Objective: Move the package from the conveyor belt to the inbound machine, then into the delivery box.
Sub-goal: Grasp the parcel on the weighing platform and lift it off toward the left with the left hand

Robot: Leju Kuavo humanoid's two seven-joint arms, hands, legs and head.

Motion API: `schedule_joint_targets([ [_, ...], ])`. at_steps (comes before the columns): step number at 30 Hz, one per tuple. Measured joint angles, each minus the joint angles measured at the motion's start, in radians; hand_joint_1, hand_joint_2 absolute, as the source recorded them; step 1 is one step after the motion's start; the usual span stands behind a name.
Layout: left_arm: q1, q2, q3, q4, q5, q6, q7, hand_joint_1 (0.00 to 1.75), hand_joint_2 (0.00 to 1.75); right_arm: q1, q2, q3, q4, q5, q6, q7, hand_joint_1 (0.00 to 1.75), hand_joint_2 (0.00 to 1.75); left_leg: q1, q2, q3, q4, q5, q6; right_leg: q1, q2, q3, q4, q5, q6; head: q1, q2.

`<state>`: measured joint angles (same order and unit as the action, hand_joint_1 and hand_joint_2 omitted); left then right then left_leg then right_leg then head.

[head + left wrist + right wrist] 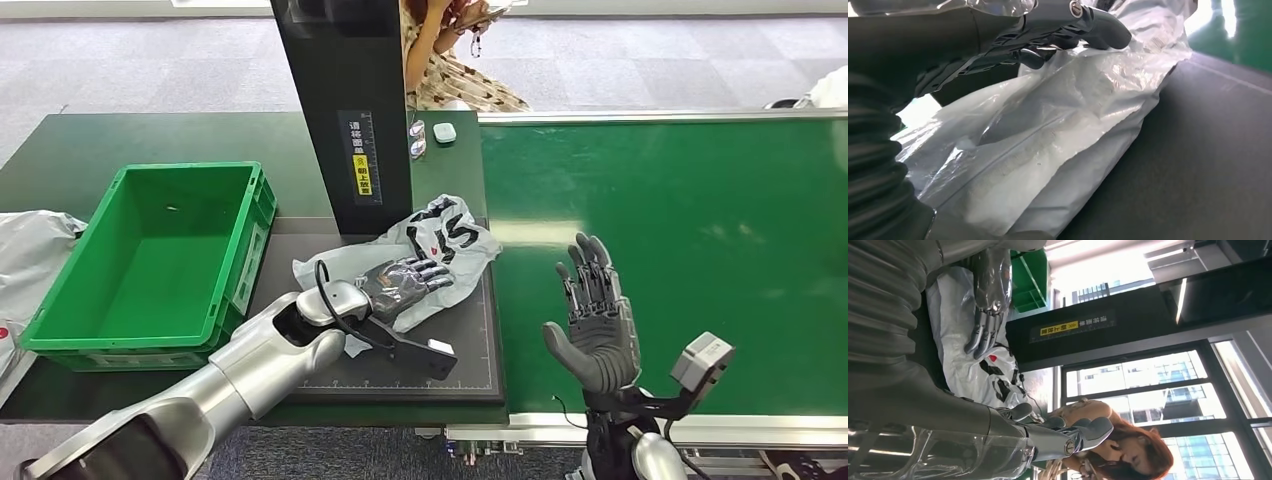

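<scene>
- package (440, 250) under my left hand (400, 283): thin crinkly plastic film, pretty shiny
- black pad (470, 350) beneath the package: matt, looks rubbery
- crate (240, 215) left of it: smooth hard green plastic
- conveyor belt (680, 260) on the package's right: smooth green, slight sheen

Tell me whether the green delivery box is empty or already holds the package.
Empty. The green delivery box shows only its bare floor, while the package lies outside it on the dark machine platform, under the left hand.
</scene>
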<state>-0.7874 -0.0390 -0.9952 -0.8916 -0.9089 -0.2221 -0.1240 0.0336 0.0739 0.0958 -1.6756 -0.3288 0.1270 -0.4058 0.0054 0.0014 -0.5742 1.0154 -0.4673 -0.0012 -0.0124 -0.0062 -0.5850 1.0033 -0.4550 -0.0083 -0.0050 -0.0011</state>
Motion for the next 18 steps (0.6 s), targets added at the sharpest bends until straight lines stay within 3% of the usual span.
schedule_joint_targets([
  [13,-0.031,-0.022,-0.076,0.071,0.003,-0.009,-0.053,0.00,1.75,0.008,0.013,0.000,-0.025,0.009,0.008,-0.004,0.00,1.75,0.000,0.000,0.000,0.000,0.000,0.000,0.000,0.000,0.000,0.000,0.000,0.000,0.000,0.000],
  [14,-0.034,-0.024,-0.080,0.074,0.003,-0.009,-0.055,0.07,1.75,0.010,0.014,0.000,-0.029,0.009,0.008,-0.004,0.00,1.75,0.000,0.000,0.000,0.000,0.000,0.000,0.000,0.000,0.000,0.000,0.000,0.000,0.000,0.000],
  [18,-0.040,-0.029,-0.097,0.082,0.003,-0.009,-0.066,1.58,1.75,0.020,0.016,0.000,-0.049,0.011,0.009,-0.004,0.00,1.75,0.000,0.000,0.000,0.000,0.000,0.000,0.000,0.000,0.000,0.000,0.000,0.000,0.000,0.000],
])
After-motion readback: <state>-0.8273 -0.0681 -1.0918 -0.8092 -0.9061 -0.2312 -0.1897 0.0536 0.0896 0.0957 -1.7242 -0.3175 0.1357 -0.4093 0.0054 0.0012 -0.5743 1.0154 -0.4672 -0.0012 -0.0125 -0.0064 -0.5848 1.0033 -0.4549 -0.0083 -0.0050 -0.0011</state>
